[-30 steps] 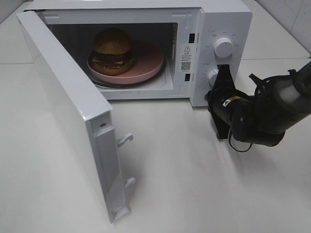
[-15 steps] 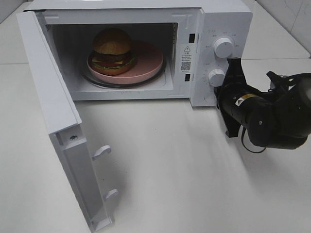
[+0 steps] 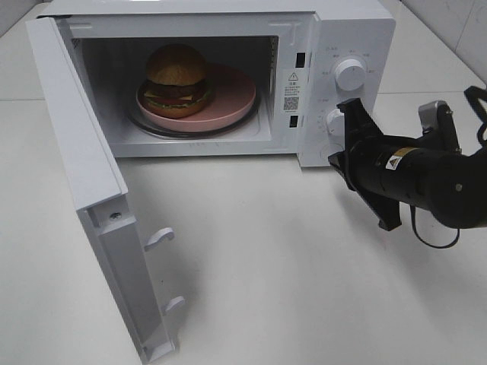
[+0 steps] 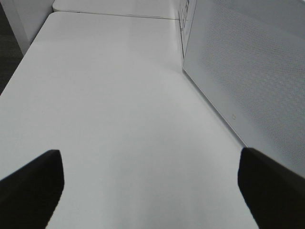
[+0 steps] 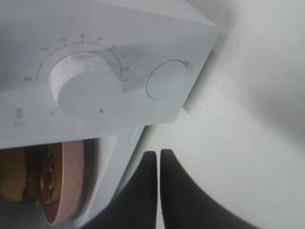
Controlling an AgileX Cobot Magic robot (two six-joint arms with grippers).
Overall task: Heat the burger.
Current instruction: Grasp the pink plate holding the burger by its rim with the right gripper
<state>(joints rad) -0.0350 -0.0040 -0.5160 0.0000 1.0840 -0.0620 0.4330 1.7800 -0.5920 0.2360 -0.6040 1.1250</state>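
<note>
Burger [image 3: 176, 76] in microwave [image 3: 358, 30]; frame sticker [image 3: 291, 90]: warning triangle, QR code, unreadable lettering

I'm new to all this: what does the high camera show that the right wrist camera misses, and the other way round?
Only the high view: the open door, the upper knob, the bun's whole domed top, and the right arm from outside. Only the right wrist view: a round button beside the lower knob, and a small red mark at that knob's edge. Both: the burger on the pink plate inside the microwave, and the lower knob.
</note>
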